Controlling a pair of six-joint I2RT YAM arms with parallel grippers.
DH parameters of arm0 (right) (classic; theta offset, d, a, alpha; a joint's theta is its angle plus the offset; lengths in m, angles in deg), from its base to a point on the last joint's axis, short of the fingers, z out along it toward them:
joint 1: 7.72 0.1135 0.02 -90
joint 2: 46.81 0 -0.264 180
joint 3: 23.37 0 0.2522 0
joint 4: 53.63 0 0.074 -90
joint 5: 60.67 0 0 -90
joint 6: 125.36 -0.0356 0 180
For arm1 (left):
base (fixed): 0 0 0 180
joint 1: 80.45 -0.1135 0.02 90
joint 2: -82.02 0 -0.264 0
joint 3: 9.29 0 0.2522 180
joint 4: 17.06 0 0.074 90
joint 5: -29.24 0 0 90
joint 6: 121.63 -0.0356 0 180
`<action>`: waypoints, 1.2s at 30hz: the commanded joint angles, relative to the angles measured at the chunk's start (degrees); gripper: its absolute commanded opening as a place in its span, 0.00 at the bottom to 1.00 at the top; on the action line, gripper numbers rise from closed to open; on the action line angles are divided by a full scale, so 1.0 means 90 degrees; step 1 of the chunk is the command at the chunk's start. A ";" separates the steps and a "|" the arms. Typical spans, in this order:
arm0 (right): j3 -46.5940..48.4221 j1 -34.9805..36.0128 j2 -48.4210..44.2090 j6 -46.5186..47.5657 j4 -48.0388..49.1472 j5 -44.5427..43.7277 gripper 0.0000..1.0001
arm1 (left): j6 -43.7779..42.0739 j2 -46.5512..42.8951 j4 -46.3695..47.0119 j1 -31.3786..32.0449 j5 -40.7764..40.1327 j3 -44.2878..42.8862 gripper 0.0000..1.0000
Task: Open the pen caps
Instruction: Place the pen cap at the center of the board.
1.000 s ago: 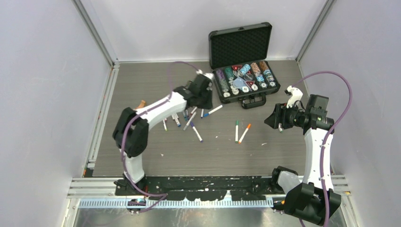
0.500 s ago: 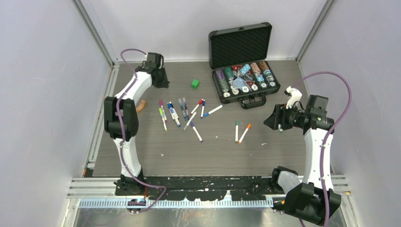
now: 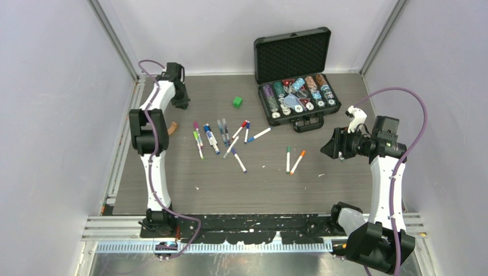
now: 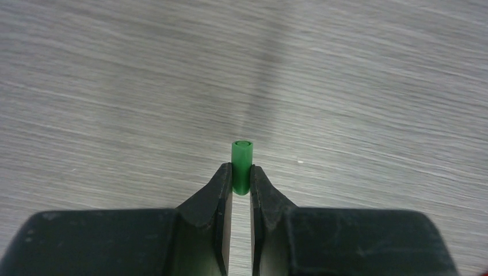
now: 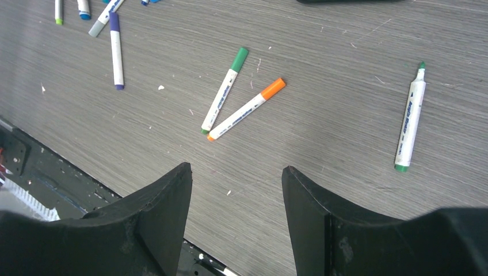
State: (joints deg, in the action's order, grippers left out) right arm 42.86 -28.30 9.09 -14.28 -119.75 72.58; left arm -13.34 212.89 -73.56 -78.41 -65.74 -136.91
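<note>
At the far-left corner of the table point(image 3: 259, 190), the left gripper point(image 4: 241, 178) pinches a green cap point(image 4: 241, 156). The right gripper point(image 5: 237, 201) hangs at the right, jaws apart and empty, with pens point(image 3: 230, 141) scattered mid-table.

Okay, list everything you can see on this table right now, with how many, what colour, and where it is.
pens: about ten, white or grey barrels, mixed coloured caps, scattered left of centre
green-capped pen: one, right of centre
orange-capped pen: one, beside the green-capped pen
uncapped pen: one, white barrel, bare green tip, near the right gripper
green cap: one, pinched at the far left
green cube: one, left of the case
case: one, black, open, far right
poker chips: many, multicoloured, inside the case
brown object: one, by the left arm, unclear what
table: one, grey wood grain
left gripper: shut on the green cap
right gripper: open, empty
</note>
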 commanded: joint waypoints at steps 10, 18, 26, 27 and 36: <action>0.0210 -0.0015 0.0000 0.0086 0.0027 0.0190 0.64 | -0.0186 0.0769 -0.0612 -0.0198 -0.0370 -0.0888 0.02; 0.0205 -0.0008 0.0012 0.0080 0.0028 0.0166 0.64 | -0.0205 0.0802 -0.0647 -0.0198 -0.0556 -0.0931 0.23; 0.0194 -0.0009 0.0007 0.0073 0.0026 0.0183 0.64 | -0.0138 0.0443 -0.0749 -0.0198 -0.0383 -0.1012 0.37; 0.0196 -0.0008 0.0008 0.0074 0.0026 0.0201 0.64 | -0.0096 0.0304 -0.0737 -0.0198 -0.0310 -0.0977 0.37; 0.0181 -0.0009 0.0016 0.0089 0.0011 0.0394 0.64 | 0.0444 -0.3234 0.2029 -0.0198 0.2195 0.3035 0.56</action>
State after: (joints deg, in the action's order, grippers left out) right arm 42.86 -28.30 9.18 -14.28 -119.79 74.13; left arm -13.26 200.34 -71.13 -80.20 -57.50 -122.88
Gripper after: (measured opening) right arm 0.637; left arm 0.512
